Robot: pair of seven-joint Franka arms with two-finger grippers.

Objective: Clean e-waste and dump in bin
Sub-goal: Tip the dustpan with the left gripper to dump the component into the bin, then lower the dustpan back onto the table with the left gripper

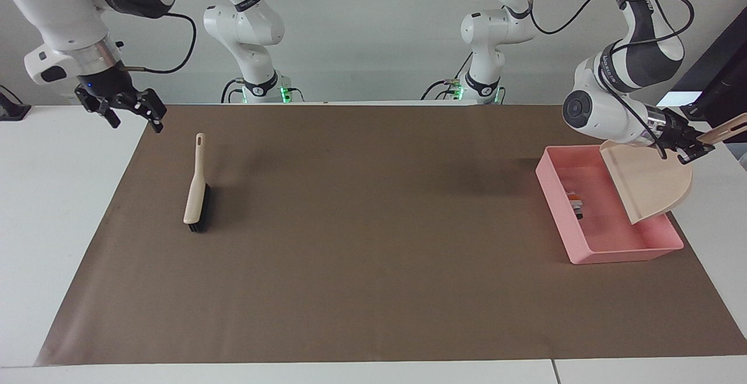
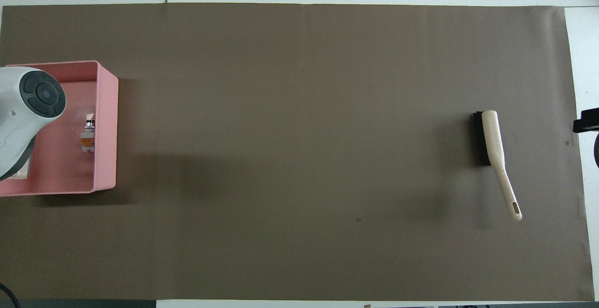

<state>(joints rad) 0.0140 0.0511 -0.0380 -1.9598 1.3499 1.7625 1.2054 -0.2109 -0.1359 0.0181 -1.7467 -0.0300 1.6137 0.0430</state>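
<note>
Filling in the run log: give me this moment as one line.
left gripper: shut on dustpan, tipped over bin | e-waste: in bin | right gripper: open, raised | brush: on mat

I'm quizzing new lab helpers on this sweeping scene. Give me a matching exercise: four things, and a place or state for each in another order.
Things:
1. brush
2. dustpan
3. scrap pieces
4. right hand

Places or states:
A. tilted over the pink tray
B. lying inside the pink tray
C. open, up in the air
D. lying on the brown mat

Pairs: 1-D, 2-A, 3-B, 4-C
</note>
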